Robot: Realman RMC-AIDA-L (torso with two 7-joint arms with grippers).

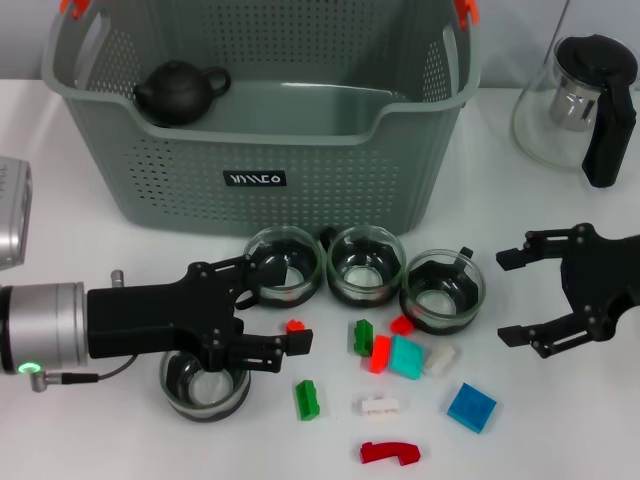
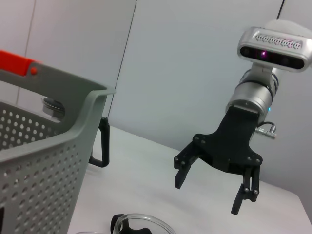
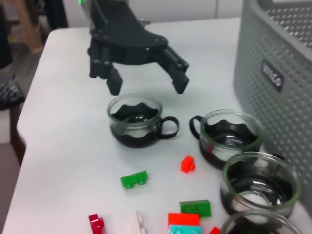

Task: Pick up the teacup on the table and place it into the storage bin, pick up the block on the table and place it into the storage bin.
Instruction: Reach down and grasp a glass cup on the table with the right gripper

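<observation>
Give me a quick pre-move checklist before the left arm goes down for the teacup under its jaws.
1. Left gripper jaws open: ok.
2. Left gripper over the near teacup: ok; in the right wrist view it hangs above the cup, not touching.
3. Teacup upright, handle visible: ok.
4. Storage bin open on top: ok; a dark teapot sits inside.
5. Right gripper apart from the cups: ok.
6. Red block close to the left gripper: yes.
</observation>
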